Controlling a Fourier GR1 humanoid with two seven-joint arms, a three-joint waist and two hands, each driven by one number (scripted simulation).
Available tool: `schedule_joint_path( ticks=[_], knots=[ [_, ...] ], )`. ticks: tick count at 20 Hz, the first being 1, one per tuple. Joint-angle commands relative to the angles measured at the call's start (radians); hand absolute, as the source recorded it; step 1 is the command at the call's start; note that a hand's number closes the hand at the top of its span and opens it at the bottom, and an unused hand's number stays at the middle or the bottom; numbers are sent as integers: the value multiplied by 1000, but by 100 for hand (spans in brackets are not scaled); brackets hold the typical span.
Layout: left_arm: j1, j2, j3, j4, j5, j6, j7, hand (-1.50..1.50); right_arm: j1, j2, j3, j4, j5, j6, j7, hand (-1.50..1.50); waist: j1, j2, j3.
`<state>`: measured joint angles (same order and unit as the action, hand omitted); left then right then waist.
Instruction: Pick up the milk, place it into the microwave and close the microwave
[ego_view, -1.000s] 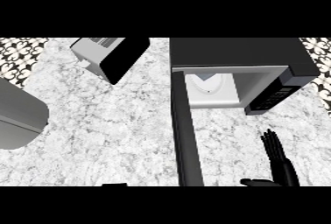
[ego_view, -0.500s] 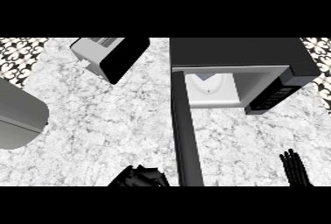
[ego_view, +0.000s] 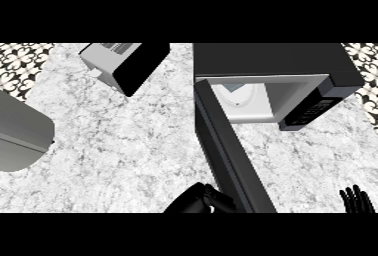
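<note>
The microwave (ego_view: 295, 62) stands at the back right, and its black door (ego_view: 232, 150) swings out towards me. A white milk carton (ego_view: 240, 97) stands inside the lit cavity, at its left side. My left hand (ego_view: 201, 201) comes in at the lower edge, curled, and lies against the door's left face near its free end. At the lower right corner my right hand (ego_view: 356, 200) rests open with its fingers up, apart from the microwave. It holds nothing.
A white and black appliance (ego_view: 125, 65) lies tilted at the back left of the marble counter (ego_view: 125, 150). A grey rounded basin (ego_view: 18, 135) takes up the left edge. Patterned tiles (ego_view: 18, 62) show at the far corners.
My left hand rose from the lower edge to the door. The door's free end has swung to the right. My right hand dropped to the lower right corner.
</note>
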<state>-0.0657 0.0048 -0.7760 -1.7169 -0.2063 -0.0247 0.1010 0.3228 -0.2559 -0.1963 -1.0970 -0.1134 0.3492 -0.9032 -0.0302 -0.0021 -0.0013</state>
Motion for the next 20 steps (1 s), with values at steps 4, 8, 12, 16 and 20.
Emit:
schedule_joint_path(
  ticks=[4,8,12,16,20],
  knots=[
    [-159,-5,-172,256,47,162,-1,150,101,-32,48,-173,-79,163,-71,-150,-24,3,0],
    [-284,-5,-233,326,182,251,29,150,74,-66,76,-237,-134,197,-39,-150,-53,9,1],
    [-350,-5,-285,393,245,351,45,150,84,-69,118,-354,-170,177,14,-150,-87,12,0],
    [-397,-5,-254,451,327,439,-16,150,108,-107,121,-444,-231,180,68,-150,-120,18,-4],
    [-450,-5,-216,438,429,508,-88,-150,101,-113,148,-492,-251,158,105,-150,-147,26,-4]
  ],
)
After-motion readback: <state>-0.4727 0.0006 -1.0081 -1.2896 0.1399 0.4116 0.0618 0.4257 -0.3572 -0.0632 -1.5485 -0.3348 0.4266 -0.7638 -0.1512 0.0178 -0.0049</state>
